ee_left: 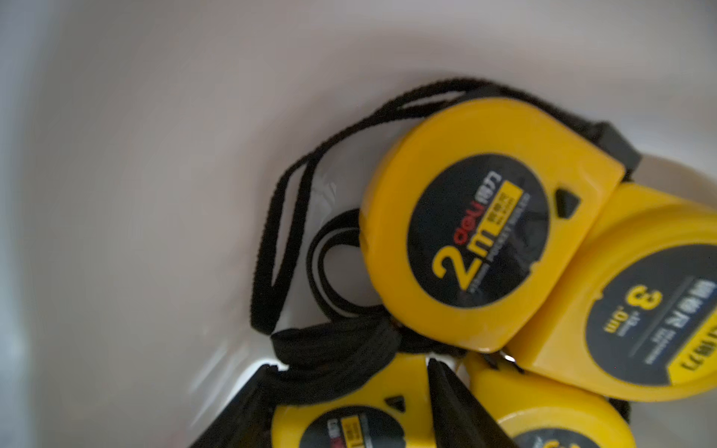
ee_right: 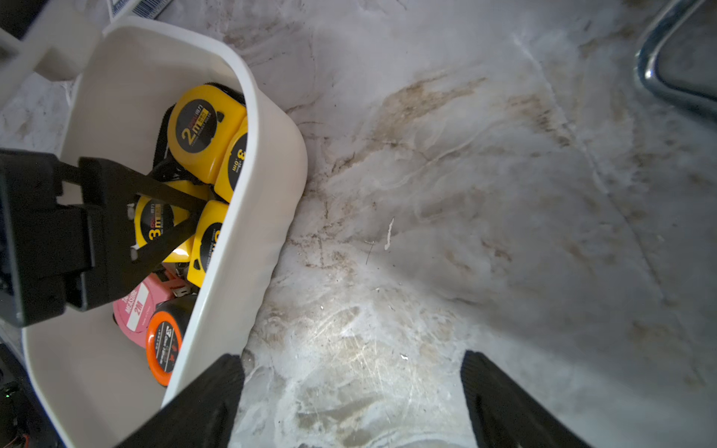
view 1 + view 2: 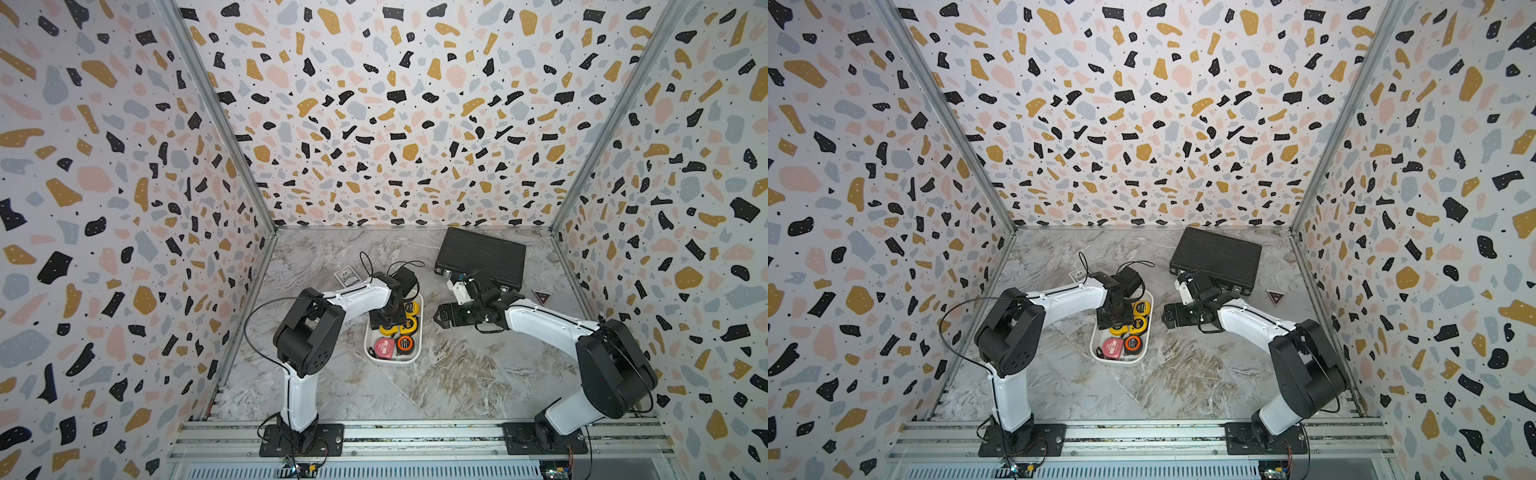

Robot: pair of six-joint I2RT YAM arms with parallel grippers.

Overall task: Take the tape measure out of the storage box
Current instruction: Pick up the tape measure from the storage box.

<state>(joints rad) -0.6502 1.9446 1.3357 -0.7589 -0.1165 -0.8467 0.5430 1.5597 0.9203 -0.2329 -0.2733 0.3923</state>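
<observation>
The white storage box (image 3: 392,362) (image 3: 1117,361) (image 2: 264,194) sits mid-table and holds several tape measures. My left gripper (image 3: 387,324) (image 3: 1115,323) (image 1: 349,366) (image 2: 196,215) reaches down into it. Its two black fingers press on either side of a yellow tape measure (image 1: 349,411) (image 2: 153,221), which lies on the box floor with a black wrist strap (image 1: 333,349) bunched over it. My right gripper (image 3: 440,316) (image 3: 1167,318) (image 2: 351,358) hovers just to the right of the box, over bare table, open and empty.
Around the gripped one lie other yellow tape measures (image 1: 477,232) (image 1: 640,310), a pink one (image 3: 384,347) and an orange-and-black one (image 3: 404,344). A black ribbed case (image 3: 482,255) lies at the back right. A small card (image 3: 345,276) and a dark triangle (image 3: 541,296) rest on the marble.
</observation>
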